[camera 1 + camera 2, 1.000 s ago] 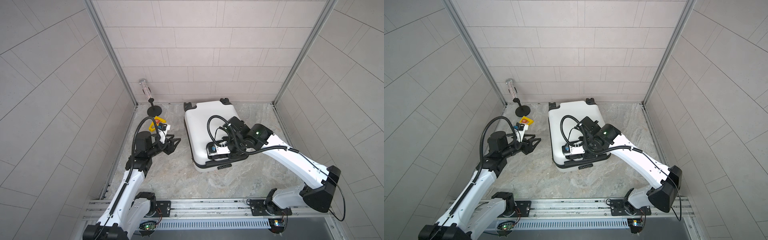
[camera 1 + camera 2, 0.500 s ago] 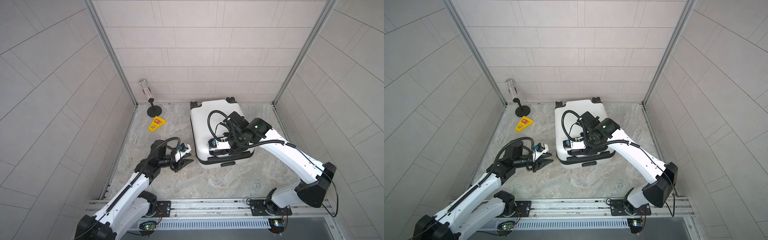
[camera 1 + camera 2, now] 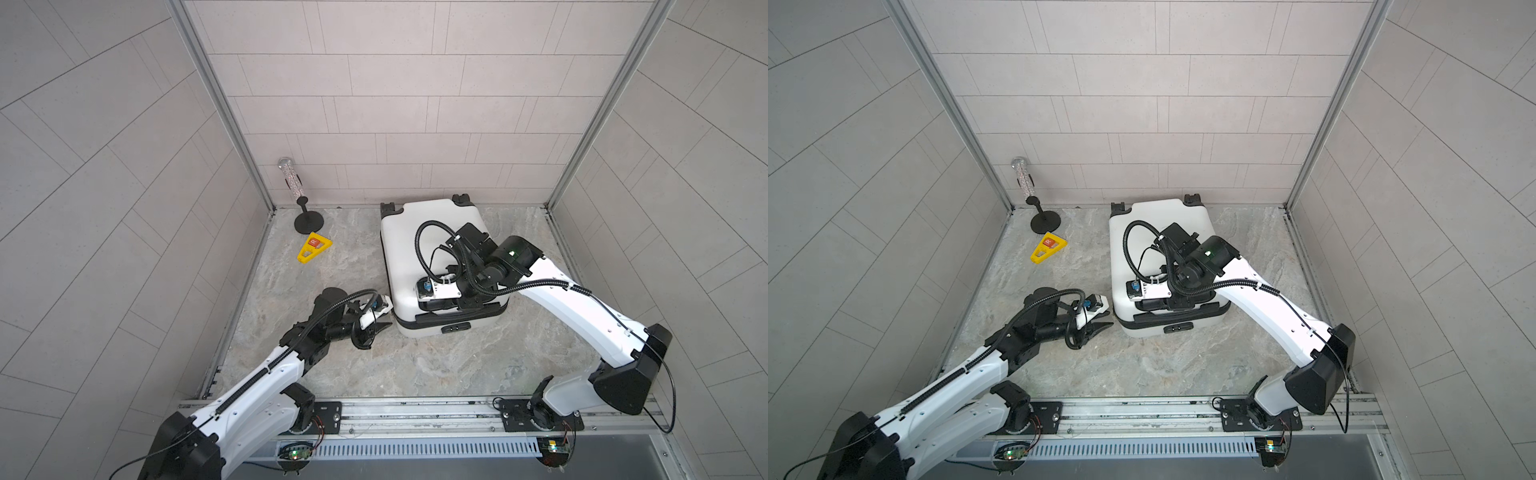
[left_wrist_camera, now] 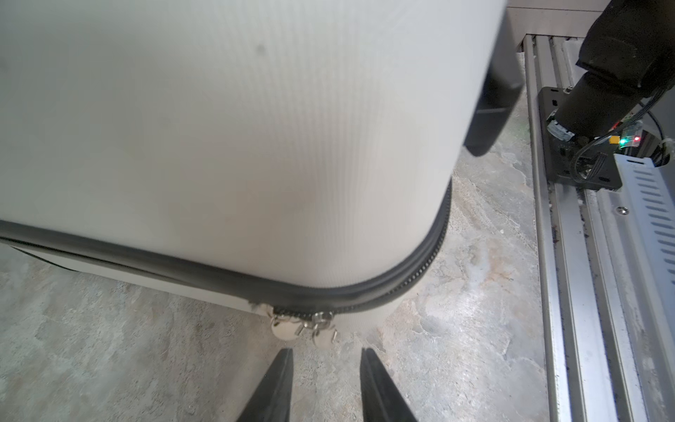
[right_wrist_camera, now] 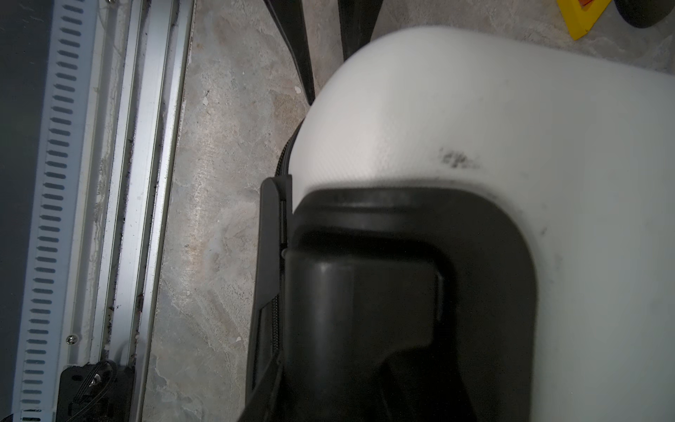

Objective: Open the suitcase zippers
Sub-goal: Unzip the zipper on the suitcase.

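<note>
- The case (image 3: 432,232) lies flat on the floor (image 3: 436,374). Its wheels (image 3: 460,198) are at the back-wall end and its black handle panel (image 5: 401,292) is at the near end.
- The right claw (image 3: 434,305) rests on top of the case, on the handle panel. I think it is there to press the case down so it does not slide when the zipper gets pulled. Its tips are hidden, so I cannot tell if it is clenched or loose.
- The left claw (image 4: 327,352) is low by the floor, at the case's near left corner. Its tips are parted and it holds nothing.
- The zipper (image 4: 365,288) runs round the side of the case and looks closed.
- Two shiny pulls (image 4: 303,327) hang together by that corner. They are just in front of the left claw's tips and do not touch them. I think the claw is low and points at them so it can pinch one.
- A yellow piece (image 3: 313,248) lies well to the left of the case, with a black stand (image 3: 308,216) just past it.
- The yellow piece has an orange sticker with a white mark. It is too small to read.
- No brand name shows on the case. A dark smudge (image 5: 458,160) sits on the shell beside the handle panel, and it cannot be read.
</note>
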Controlling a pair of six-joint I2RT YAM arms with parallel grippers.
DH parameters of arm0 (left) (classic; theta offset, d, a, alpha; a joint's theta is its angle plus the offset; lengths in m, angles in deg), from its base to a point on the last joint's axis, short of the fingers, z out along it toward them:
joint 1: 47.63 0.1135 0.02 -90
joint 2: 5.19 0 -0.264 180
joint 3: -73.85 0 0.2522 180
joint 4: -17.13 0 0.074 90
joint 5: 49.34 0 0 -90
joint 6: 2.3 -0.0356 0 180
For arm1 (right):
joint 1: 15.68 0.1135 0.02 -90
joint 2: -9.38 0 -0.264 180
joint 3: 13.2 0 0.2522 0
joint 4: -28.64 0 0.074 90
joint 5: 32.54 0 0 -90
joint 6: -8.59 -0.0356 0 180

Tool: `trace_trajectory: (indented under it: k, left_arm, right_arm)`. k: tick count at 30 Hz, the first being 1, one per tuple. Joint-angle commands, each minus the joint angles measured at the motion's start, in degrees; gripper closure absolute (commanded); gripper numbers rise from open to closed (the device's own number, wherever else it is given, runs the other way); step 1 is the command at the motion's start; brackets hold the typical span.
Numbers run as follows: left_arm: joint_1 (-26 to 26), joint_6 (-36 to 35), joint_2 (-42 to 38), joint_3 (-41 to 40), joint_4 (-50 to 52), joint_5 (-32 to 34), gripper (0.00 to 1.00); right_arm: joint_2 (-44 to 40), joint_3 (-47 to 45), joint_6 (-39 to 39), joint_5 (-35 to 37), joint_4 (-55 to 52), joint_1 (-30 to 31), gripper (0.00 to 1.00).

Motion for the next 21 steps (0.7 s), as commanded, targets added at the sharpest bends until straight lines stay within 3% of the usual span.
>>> trace_trajectory:
  k: [1,8,21]
  left_arm:
    - [-0.4,0.3,0.6,-0.2,-3.3,-2.0,0.69]
    - [-0.7,3.7,2.3,-1.5,-9.7,-3.5,0.73]
    - [-1.4,4.1,4.6,-0.1,-9.5,-3.1,0.98]
  right_arm:
    - [-4.3,5.3,4.4,-3.0,8.9,0.1,1.0]
    - [-4.7,5.0,4.8,-3.1,8.6,-0.2,1.0]
    - [-5.1,5.3,1.7,-3.6,10.2,-1.0,1.0]
